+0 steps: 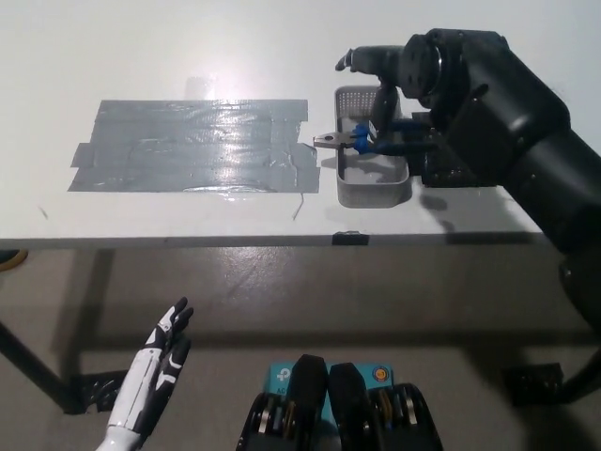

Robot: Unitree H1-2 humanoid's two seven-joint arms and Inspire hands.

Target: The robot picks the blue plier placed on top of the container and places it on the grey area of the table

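The blue plier (pixel 361 139) lies across the top of the grey mesh container (pixel 374 191), with its metal jaws poking over the left rim. My black right hand (pixel 392 83) hovers right over the plier's handles. Its thumb reaches down to them while the fingers jut out to the left, and no grip shows. The rear parts of the handles are hidden behind the hand and arm. The grey taped area (pixel 188 146) lies on the white table (pixel 188 56), left of the container. My white left hand (pixel 155 371) rests open low at the left, below the table's front edge.
A black mat (pixel 458 175) lies on the table just right of the container, mostly covered by my right arm. The table's front edge (pixel 188 241) runs across the middle of the view, with bare floor below it.
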